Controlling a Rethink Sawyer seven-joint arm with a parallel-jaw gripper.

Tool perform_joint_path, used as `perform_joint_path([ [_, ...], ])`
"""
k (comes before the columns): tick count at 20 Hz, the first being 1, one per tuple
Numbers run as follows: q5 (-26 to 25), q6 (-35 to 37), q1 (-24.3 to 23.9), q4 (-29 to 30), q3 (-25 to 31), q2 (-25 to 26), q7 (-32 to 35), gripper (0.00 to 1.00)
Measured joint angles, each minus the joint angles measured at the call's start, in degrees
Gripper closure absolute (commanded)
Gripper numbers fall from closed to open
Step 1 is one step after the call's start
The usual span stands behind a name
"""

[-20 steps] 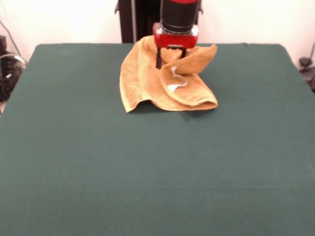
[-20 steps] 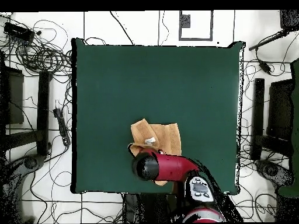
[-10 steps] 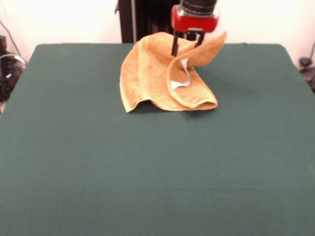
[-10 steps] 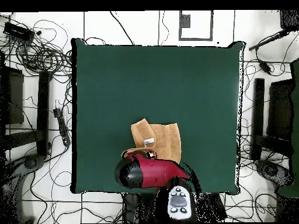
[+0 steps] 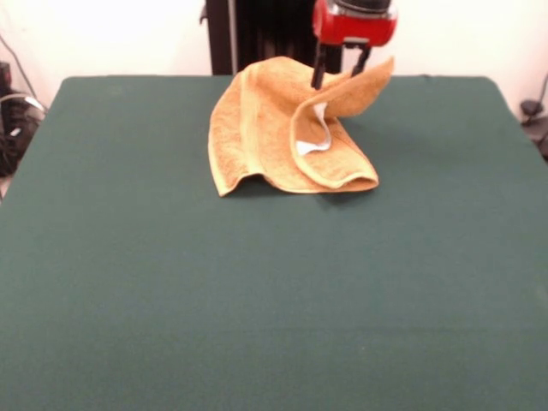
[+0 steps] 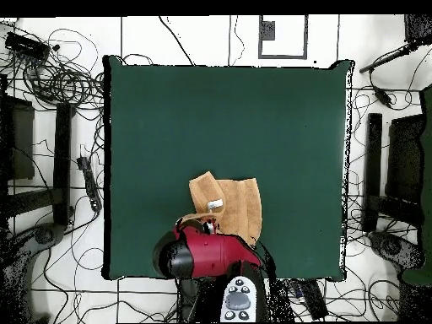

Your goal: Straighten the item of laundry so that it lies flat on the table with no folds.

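We see the gripper [image 5: 341, 70] at a raised corner of the towel [image 5: 274, 137], open and not holding it. The rest lies crumpled by the table's [image 5: 257, 300] far edge.

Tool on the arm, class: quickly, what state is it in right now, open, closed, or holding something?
Tool: open at a raised corner of the golden-orange towel, holding nothing.

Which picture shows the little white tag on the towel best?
The front view: the white tag shows clearly in the fold of the orange towel, below the pincer. The overhead view shows it only as a tiny pale spot.
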Motion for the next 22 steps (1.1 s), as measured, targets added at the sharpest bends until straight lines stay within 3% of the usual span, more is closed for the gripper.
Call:
perform_joint_path([
  [22,0.0,-2.2,-2.1,0.7,-0.8,-0.5,0.0,0.00],
])
